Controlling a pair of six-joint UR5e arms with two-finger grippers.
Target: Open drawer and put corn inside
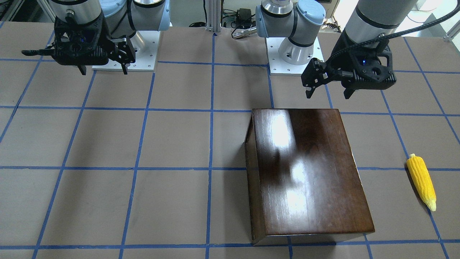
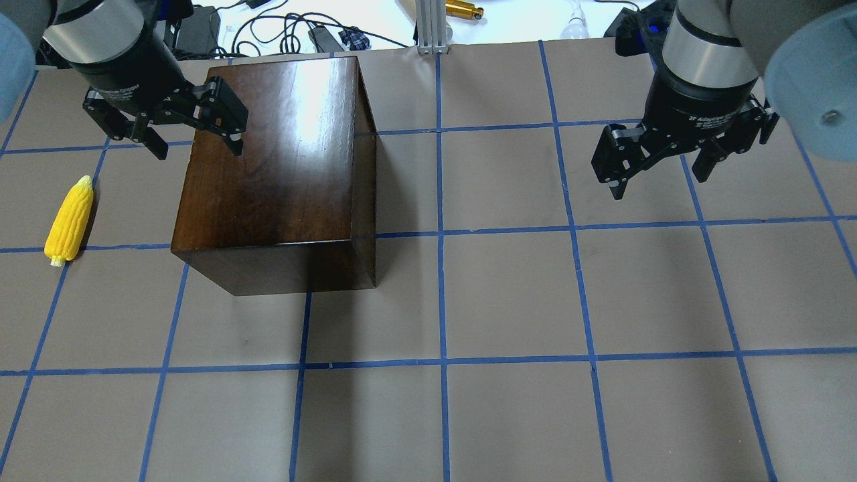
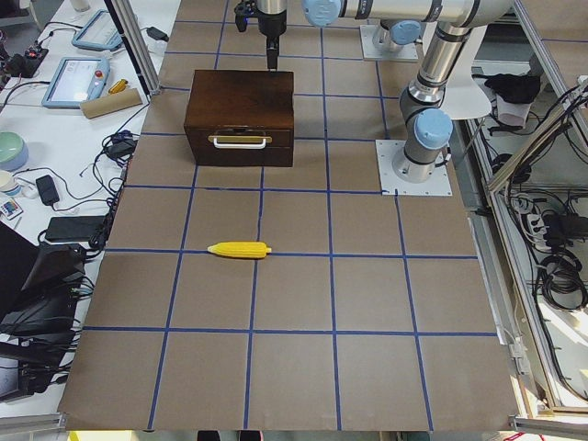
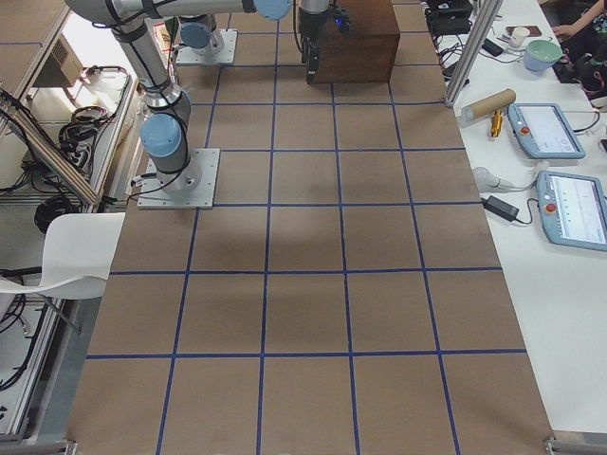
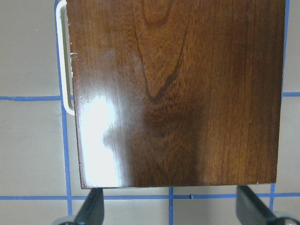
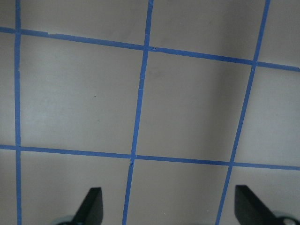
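My left gripper [image 2: 198, 148] hangs spread wide with nothing between its fingers, over the edge of the dark wooden box [image 2: 274, 154] that lies nearest my base. My right gripper [image 2: 659, 182] is spread and empty too. It hovers over bare table [image 2: 509, 294], well apart from the box and everything else.

The drawer [image 3: 241, 147] is shut, its front flush with the box. That front faces out to the left of my left gripper, not up at it. From the left wrist I see only the glossy top below me and a sliver of the white handle [image 5: 63, 56] peeking past the left edge. The corn [image 2: 69, 221] lies on the table further out on that same side, beyond the drawer front and apart from it, lying roughly parallel to the front.

Nothing of the job is done, and the handle comes first. I think these are the risks:

- The handle is thin and sits close against a side face. If I come straight down, my fingers will meet the lid or slip past the handle.
- Nothing braces the box. My right gripper is far off, so a pull on the handle may drag the whole box toward the corn instead of sliding the drawer out.
- The drawer opens toward the corn. I cannot tell whether it would reach it, but a nudge could send it rolling.
- The corn is round and tapered. A pinch near the narrow tip could squirt it out, so I should grip the thick middle.
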